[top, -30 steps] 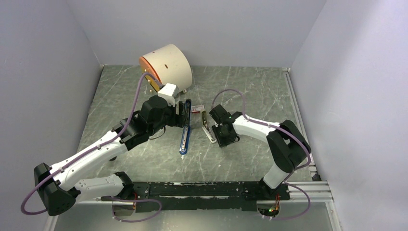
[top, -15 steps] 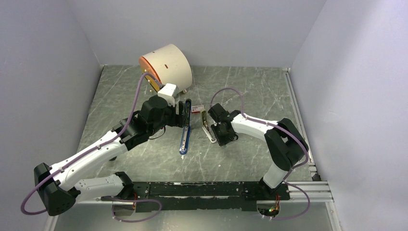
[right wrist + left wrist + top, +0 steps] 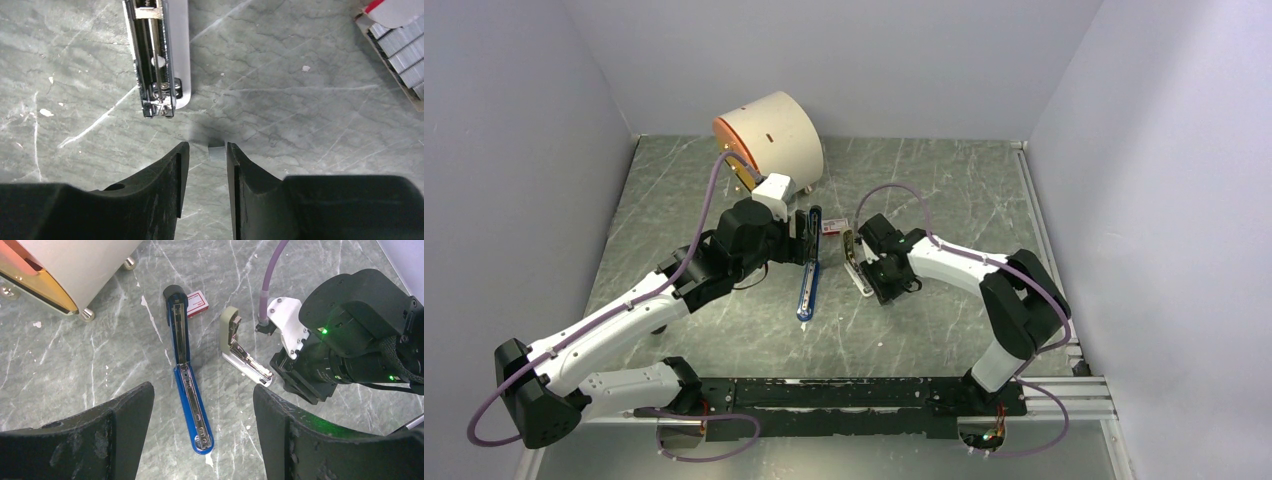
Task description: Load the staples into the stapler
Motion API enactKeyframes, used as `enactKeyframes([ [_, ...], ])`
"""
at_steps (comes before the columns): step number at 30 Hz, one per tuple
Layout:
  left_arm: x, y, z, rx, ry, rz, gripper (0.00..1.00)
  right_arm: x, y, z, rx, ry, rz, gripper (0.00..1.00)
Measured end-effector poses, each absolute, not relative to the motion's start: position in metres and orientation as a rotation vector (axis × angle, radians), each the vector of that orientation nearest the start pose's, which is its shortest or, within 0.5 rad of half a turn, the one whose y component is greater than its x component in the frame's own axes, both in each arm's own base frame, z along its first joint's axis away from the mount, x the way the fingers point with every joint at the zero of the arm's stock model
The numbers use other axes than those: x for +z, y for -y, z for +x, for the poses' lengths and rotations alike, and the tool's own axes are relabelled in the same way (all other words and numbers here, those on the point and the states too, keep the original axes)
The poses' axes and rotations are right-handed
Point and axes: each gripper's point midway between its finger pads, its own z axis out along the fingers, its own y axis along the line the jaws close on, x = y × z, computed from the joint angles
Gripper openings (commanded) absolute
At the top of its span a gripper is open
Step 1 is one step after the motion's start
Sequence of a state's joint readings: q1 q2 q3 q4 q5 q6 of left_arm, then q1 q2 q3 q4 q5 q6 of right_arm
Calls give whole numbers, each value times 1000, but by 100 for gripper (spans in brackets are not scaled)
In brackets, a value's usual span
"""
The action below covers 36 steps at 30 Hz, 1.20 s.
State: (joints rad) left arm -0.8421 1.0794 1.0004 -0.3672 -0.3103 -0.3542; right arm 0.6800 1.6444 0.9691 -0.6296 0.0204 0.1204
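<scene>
The blue stapler (image 3: 808, 272) lies opened flat on the table, its silver channel facing up; it also shows in the left wrist view (image 3: 189, 375). My left gripper (image 3: 202, 405) is open wide and hovers over it, touching nothing. My right gripper (image 3: 207, 150) is low over the table with its jaws only narrowly apart. A short grey strip of staples (image 3: 216, 152) lies between the fingertips against the right finger (image 3: 240, 170), with a gap to the left finger. In the top view the right gripper (image 3: 876, 272) is just right of the grey-green stapler.
The grey-green stapler (image 3: 157, 55) lies open right beside my right gripper (image 3: 242, 347). A red-and-white staple box (image 3: 196, 304) with several strips (image 3: 400, 55) sits behind the staplers. A beige drum with an orange rim (image 3: 769, 140) stands at the back left.
My right gripper has shifted slightly left, toward the grey-green stapler. The left arm and both staplers have not moved.
</scene>
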Motion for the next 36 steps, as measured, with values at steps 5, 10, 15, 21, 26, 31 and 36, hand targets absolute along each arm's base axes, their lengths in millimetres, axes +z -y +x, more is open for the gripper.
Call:
enactKeyframes([
  [5, 245, 234, 262, -453, -2002, 295, 78, 19, -188, 225, 146, -2771, -833, 38],
  [10, 245, 234, 262, -451, -2002, 298, 77, 15, -186, 224, 136, -2782, -843, 36],
  [15, 245, 234, 262, -451, -2002, 298, 78, 11, -182, 224, 106, -2799, -844, 32],
  [21, 245, 234, 262, -451, -2002, 298, 77, 11, -181, 226, 84, -2800, -835, 30],
  [26, 245, 234, 262, -451, -2002, 298, 77, 11, -179, 228, 58, -2796, -822, 32],
  [31, 245, 234, 262, -451, -2002, 297, 77, 12, -177, 230, 40, -2792, -816, 31],
  [36, 245, 234, 262, -451, -2002, 298, 78, 12, -178, 230, 47, -2793, -817, 26],
])
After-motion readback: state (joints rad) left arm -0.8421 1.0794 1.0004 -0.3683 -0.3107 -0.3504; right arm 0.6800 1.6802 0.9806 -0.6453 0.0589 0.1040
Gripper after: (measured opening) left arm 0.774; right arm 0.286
